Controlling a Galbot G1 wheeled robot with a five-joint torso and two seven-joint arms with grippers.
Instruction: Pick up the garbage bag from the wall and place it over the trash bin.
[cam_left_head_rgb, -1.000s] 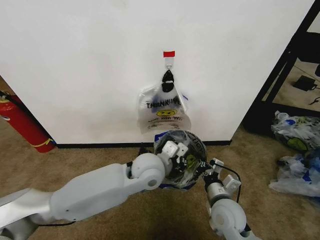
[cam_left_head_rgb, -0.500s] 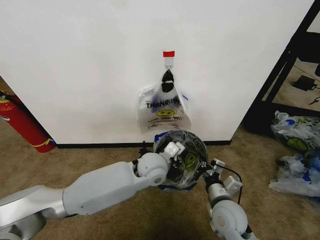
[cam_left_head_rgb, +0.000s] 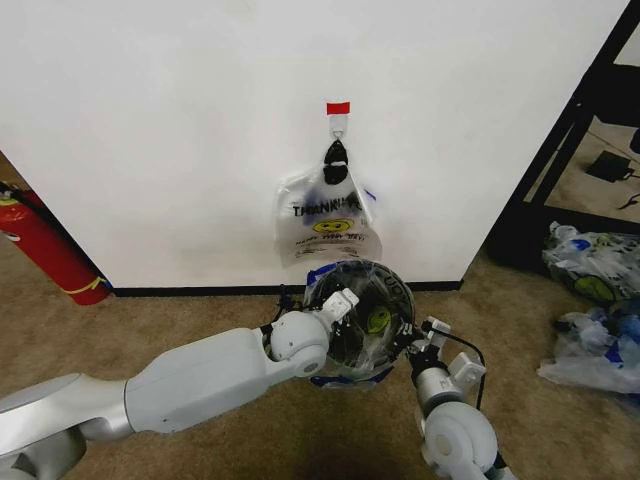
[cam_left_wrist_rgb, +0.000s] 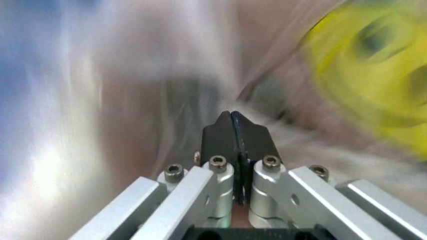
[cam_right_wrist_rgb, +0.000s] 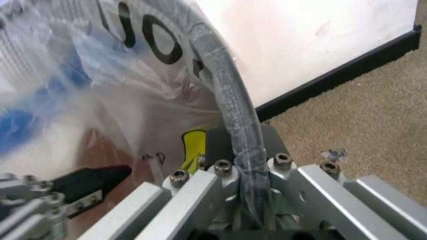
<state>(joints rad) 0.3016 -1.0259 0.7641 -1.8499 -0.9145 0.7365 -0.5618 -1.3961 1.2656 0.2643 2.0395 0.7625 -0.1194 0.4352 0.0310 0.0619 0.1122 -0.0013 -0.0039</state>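
The wall (cam_left_head_rgb: 150, 130) is plain white with a black baseboard (cam_left_head_rgb: 190, 291), and the hook's tape (cam_left_head_rgb: 338, 107) is red. The garbage bag (cam_right_wrist_rgb: 87, 95) in the trash bin (cam_left_head_rgb: 395, 285) is see-through, with blue strokes, black letters and a yellow smiley. The bin's mesh is black. The floor (cam_left_head_rgb: 150, 320) is brown carpet. The fire extinguisher (cam_left_head_rgb: 45, 245) is red with a yellow band.
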